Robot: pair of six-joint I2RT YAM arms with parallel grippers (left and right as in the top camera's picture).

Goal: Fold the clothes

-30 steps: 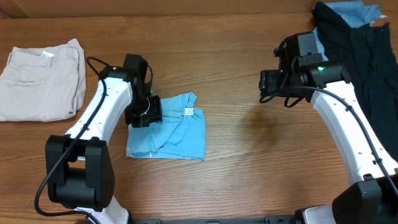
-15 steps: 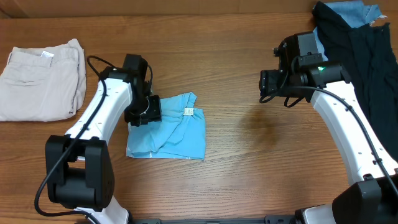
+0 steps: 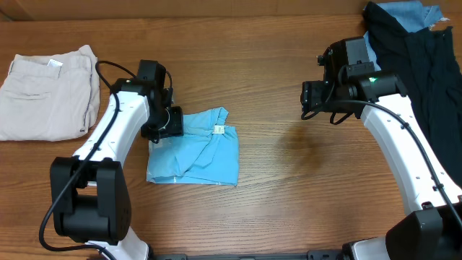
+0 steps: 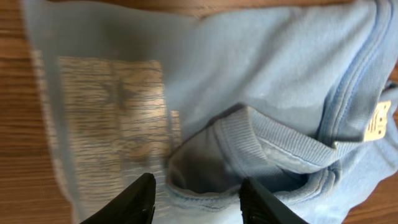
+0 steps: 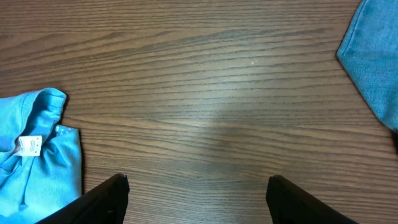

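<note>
The T-shirt [image 3: 195,148] lies as a folded, roughly square bundle on the table [image 3: 289,195], toward 9 o'clock from the table's centre in the overhead view. Its neck label [image 3: 219,130] faces up near the bundle's 12 o'clock edge. The left gripper [image 3: 164,124] hangs over the bundle's 10 o'clock corner with its jaws part way apart and nothing clamped between them. In the left wrist view the ribbed collar [image 4: 273,140] and a loose pocket of cloth lie directly beneath the gap. The right gripper [image 3: 312,100] stands wide apart and empty over bare wood, well off toward 3 o'clock of the shirt. Risks, as judged: if the left jaws close here they may take only the collar rib or the top layer, so a lift would peel the fold apart rather than carry the bundle. A sideways drag from this corner would likely skew the stack, whose 6 o'clock edge is uneven. Nothing pins the far side, so the whole bundle may slide. The beige trousers [image 3: 47,90] at 10 o'clock of the table lie close beside the left arm, well apart from the right. The dark garments [image 3: 419,58] at 2 o'clock sit close behind the right wrist, and a backward swing could snag them.
</note>
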